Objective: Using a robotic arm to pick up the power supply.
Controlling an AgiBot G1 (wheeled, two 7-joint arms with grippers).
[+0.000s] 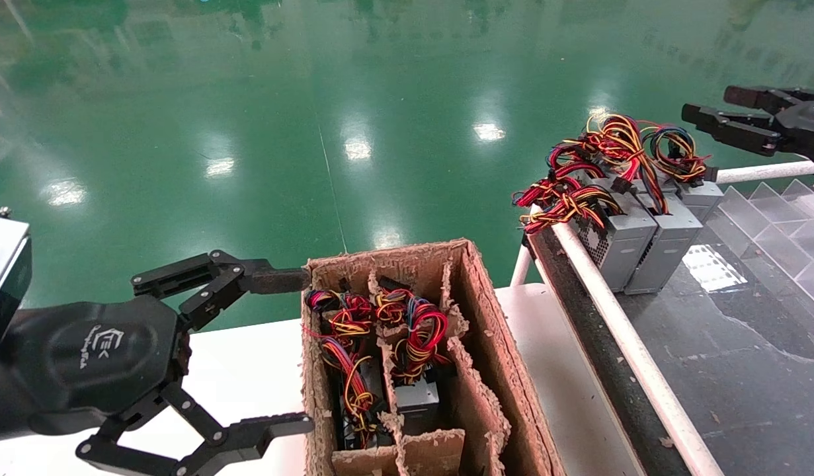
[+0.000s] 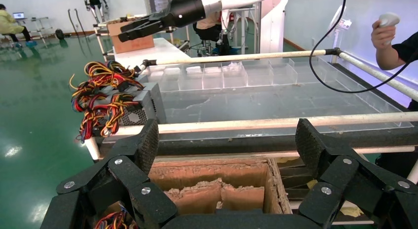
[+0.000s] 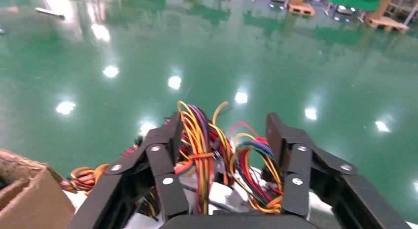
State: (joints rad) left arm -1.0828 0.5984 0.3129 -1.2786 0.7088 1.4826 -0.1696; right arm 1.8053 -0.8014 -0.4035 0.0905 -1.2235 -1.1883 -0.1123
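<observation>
Three grey power supplies (image 1: 618, 241) stand side by side at the far end of the dark bench, their red, yellow and black wire bundles (image 1: 611, 149) on top. My right gripper (image 1: 707, 104) hovers open just behind and above those wires. In the right wrist view the wire loops (image 3: 197, 145) lie between the spread fingers of the right gripper (image 3: 224, 128), and I cannot tell whether they touch. My left gripper (image 1: 297, 352) is open wide beside the cardboard box's left wall and holds nothing. In the left wrist view the left gripper (image 2: 227, 140) frames the box.
A torn brown cardboard box (image 1: 492, 370) with dividers holds more grey units under wires (image 1: 416, 396). A white rail (image 1: 618, 330) edges the dark bench, and clear plastic dividers (image 1: 777, 218) sit at its far side. A person's hand (image 2: 389, 29) holds a controller beyond the bench.
</observation>
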